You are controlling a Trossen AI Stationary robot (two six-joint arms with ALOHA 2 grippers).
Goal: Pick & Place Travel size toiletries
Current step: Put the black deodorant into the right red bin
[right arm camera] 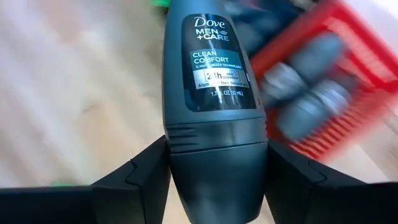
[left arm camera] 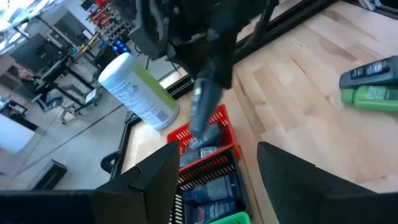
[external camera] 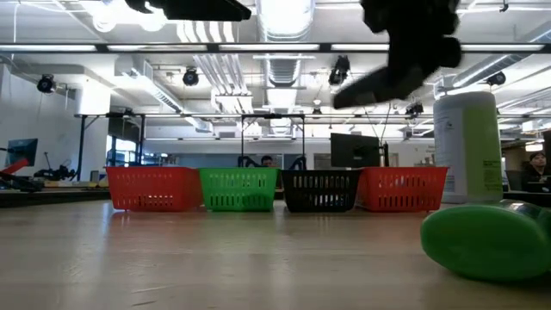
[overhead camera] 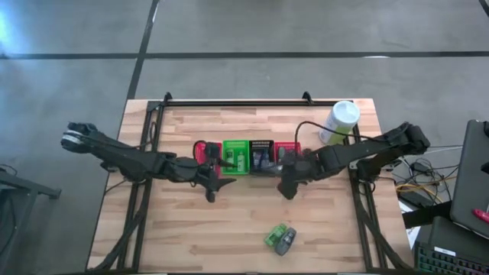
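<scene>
Right jaws (right arm camera: 214, 177) clamp the grey deodorant bottle (right arm camera: 214, 93) — above black basket's front edge.

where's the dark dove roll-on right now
The dark Dove roll-on is clamped in the right pincer, held above the front edge of the black basket in the basket row, near the white-and-green canister in the high view.

Grey concrete floor (overhead camera: 306, 27) — bright ceiling lights (external camera: 284, 17).

Four mesh baskets (overhead camera: 246, 157), white-green canister (overhead camera: 338, 122)
</scene>
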